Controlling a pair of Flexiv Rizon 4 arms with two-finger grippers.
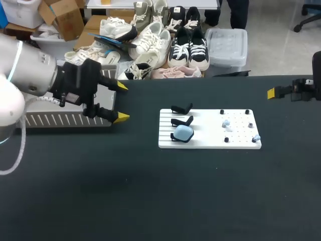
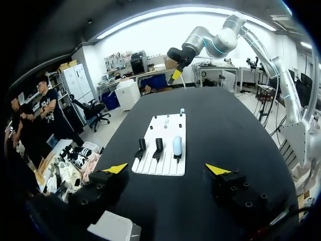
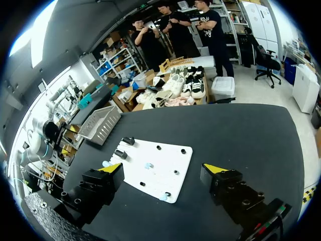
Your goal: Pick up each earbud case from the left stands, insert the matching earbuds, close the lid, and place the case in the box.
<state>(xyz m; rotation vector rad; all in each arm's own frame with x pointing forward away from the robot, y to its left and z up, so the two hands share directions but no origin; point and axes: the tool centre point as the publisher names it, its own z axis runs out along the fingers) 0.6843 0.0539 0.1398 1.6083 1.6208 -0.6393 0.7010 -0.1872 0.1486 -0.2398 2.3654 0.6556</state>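
From the head view, the left end effector (image 1: pixel 122 102) hangs open and empty near the table's far left corner, just beside the slatted box (image 1: pixel 65 119). The pale-blue earbud case (image 1: pixel 183 132) sits on a white board (image 1: pixel 205 139) mid-table, on the stand nearest the near edge.

In the left wrist view the case (image 2: pixel 177 145) lies well ahead.

In the right wrist view the right end effector (image 3: pixel 163 167) is spread open and empty, with earbuds (image 3: pixel 148 165) loose on the board.

The case looks smooth and rounded. An off-centre pinch could tip it off its stand, or nudge the board and scatter the earbuds.

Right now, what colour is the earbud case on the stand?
The rounded earbud case is pale blue, clearest in the head view.
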